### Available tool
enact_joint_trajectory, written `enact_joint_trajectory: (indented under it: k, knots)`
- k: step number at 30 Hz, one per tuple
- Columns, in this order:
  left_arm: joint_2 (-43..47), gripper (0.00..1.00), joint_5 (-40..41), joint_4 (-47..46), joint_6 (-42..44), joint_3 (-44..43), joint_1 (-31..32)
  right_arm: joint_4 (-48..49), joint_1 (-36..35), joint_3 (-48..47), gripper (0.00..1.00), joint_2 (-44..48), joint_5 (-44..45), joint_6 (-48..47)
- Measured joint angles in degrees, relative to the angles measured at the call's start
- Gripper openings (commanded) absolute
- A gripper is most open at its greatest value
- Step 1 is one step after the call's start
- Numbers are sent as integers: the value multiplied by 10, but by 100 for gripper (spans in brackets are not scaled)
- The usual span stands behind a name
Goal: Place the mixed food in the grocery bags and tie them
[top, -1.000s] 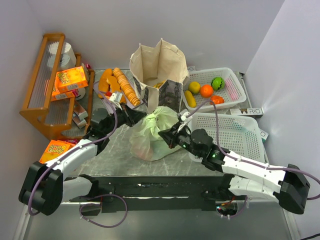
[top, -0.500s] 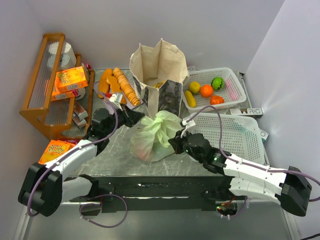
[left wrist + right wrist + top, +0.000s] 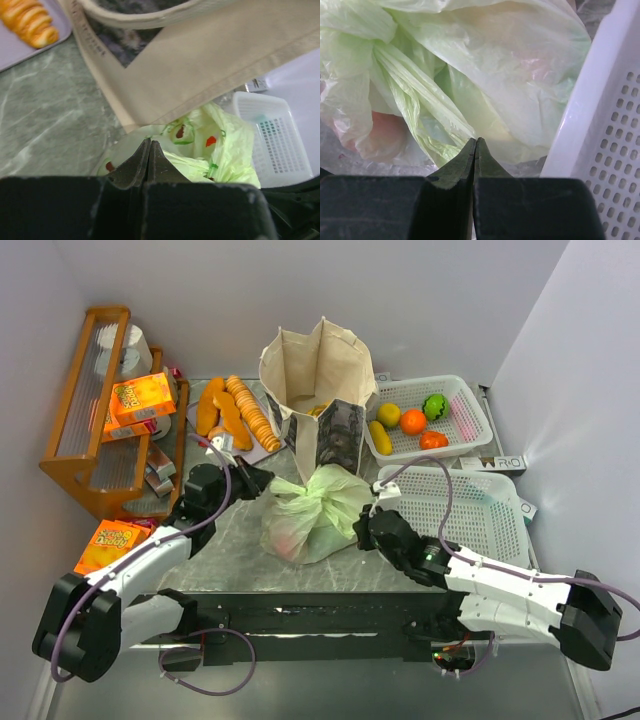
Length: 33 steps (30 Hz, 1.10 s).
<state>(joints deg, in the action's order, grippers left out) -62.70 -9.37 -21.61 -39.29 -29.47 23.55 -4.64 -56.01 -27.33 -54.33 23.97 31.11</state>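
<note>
The thin pale-green translucent plastic bag [image 3: 305, 520] sits mid-frame on the grey marbled bench [image 3: 235, 535], just below the beige canvas tote [image 3: 315, 370]. At its sides, the left end effector [image 3: 262, 481] and the right end effector [image 3: 362, 531] are each pinched tight on its plastic.

- Your overhead view is bright and evenly lit from above, with a soft glare patch on the right wall [image 3: 565, 440].
- Shadows there are short and soft-edged, deepest beside the wooden rack [image 3: 95, 410].
- In your left wrist view, the left gripper's fingers [image 3: 132, 167] are a dark, blurred mass, and the nearby canvas tote [image 3: 210, 65] is slightly soft.
- In your right wrist view, light shines through the pale-green bag [image 3: 485, 65], washing out its upper folds.
- The white basket [image 3: 600, 150] is nearly overexposed, and the right gripper's fingers [image 3: 457, 167] are near-black and out of focus.
</note>
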Motion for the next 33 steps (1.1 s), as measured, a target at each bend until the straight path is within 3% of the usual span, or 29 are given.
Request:
enact_joint_trajectory:
  k: [5, 7, 8, 10, 13, 19, 22, 33]
  knots:
    - [7, 1, 3, 0, -9, 23, -13, 4, 0, 4, 0, 18, 0, 7]
    - [10, 1, -10, -13, -9, 31, -17, 21, 0, 10, 15, 31, -17, -9]
    - [9, 1, -21, -21, -9, 33, -19, 26, 0, 13, 35, 38, -32, -15]
    - [7, 1, -46, -37, -9, 34, -21, 31, 0, 15, 55, 52, -60, -24]
    - [6, 1, -79, -57, -8, 34, -22, 37, 0, 15, 66, 75, -93, -31]
    - [15, 1, -112, -64, -3, 37, -22, 40, 2, 14, 75, 111, -132, -21]
    - [24, 1, -119, -64, -3, 38, -22, 39, 27, 14, 85, 98, -160, -15]
    - [28, 1, -129, -63, 7, 38, -22, 57, 80, 14, 85, 18, -232, -70]
